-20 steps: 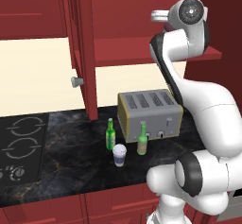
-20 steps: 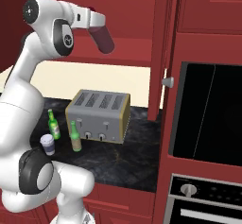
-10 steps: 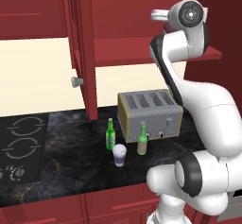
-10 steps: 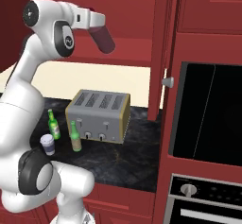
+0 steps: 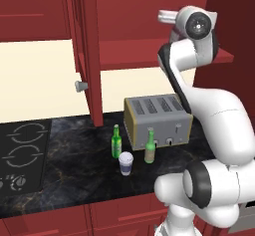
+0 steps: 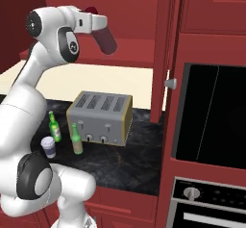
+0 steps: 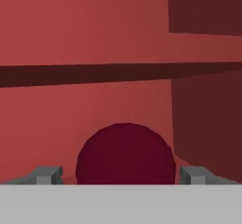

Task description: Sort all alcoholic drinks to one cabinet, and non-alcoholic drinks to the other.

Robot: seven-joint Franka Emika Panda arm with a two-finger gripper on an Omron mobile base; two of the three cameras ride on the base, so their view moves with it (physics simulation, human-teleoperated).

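In the right base view the juice bottle [image 6: 108, 42], wide and dark red-purple, hangs tilted inside the upper cabinet in front of my gripper [image 6: 100, 27]. The hand view looks down on its round maroon top [image 7: 125, 154], which sits between my gripper's [image 7: 120, 175] fingertips [image 7: 45, 175] with a thin gap on each side, so the jaws are open. On the dark counter stand a bright green bottle [image 5: 116, 143] [image 6: 54, 126], a paler olive bottle [image 5: 150, 148] [image 6: 77, 139] and a white lidded cup [image 5: 126, 163] [image 6: 48, 146].
A grey toaster [image 5: 157, 120] [image 6: 101, 119] stands right behind the drinks. An open red cabinet door [image 5: 87, 56] [image 6: 163, 49] hangs over the counter. There is a cooktop [image 5: 22, 150] at the left and a black wall oven [image 6: 211, 111] at the right.
My jaws have spread wider around the juice bottle. The arm's wrist has dropped a little, and the drinks on the counter have stayed put.
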